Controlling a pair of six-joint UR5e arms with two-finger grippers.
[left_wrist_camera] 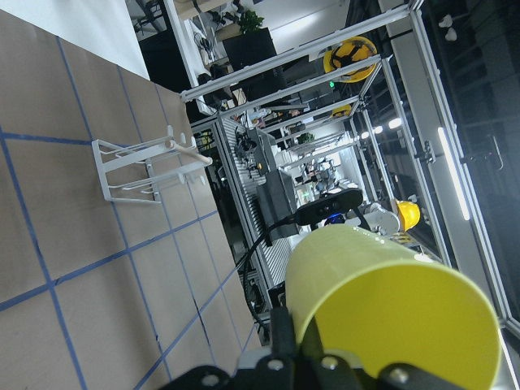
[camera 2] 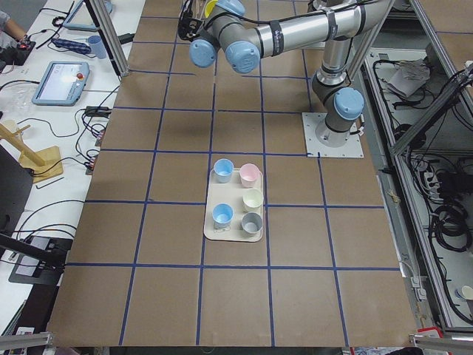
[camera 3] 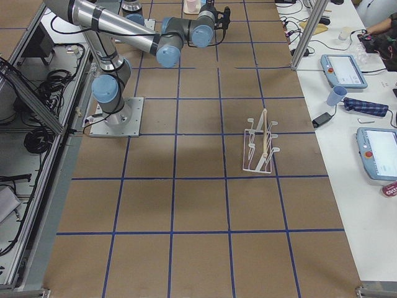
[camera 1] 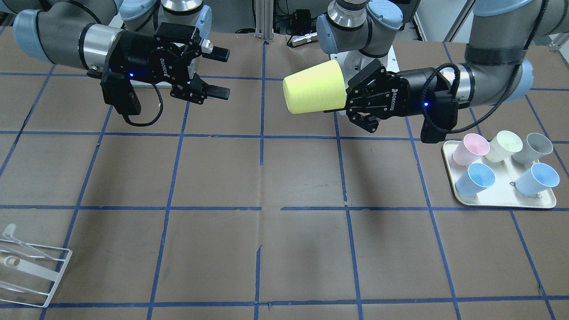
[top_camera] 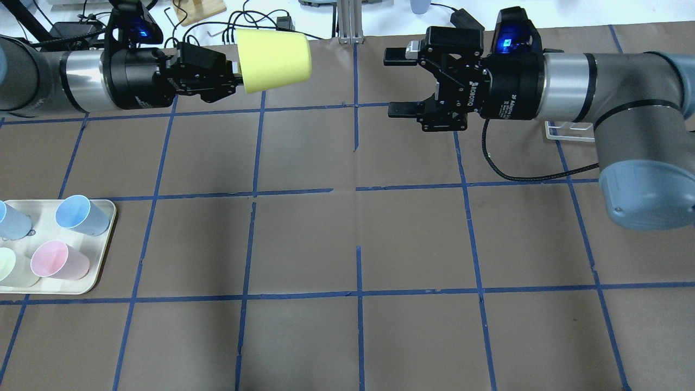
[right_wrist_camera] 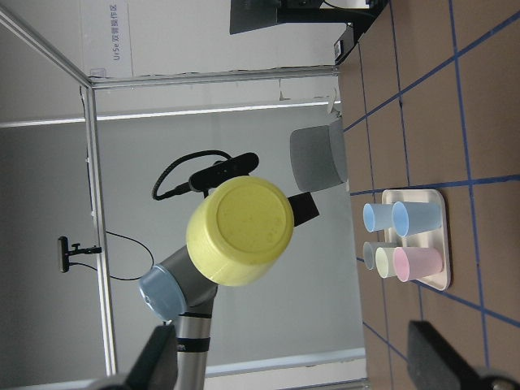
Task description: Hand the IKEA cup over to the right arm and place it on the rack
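The bright yellow IKEA cup (camera 1: 313, 89) is held on its side in the air above the table's far middle. My left gripper (camera 1: 347, 95) is shut on its rim, and its closed base points at my right gripper. The cup also shows in the overhead view (top_camera: 274, 60), the left wrist view (left_wrist_camera: 390, 309) and the right wrist view (right_wrist_camera: 240, 231). My right gripper (top_camera: 390, 82) is open and empty, level with the cup and a short gap from its base. The white wire rack (camera 1: 31, 266) stands on the table on my right side (camera 3: 260, 146).
A cream tray (camera 1: 502, 198) on my left side holds several cups: pink, pale yellow, grey and two light blue. It also shows in the overhead view (top_camera: 106, 244). The brown table has a blue tape grid.
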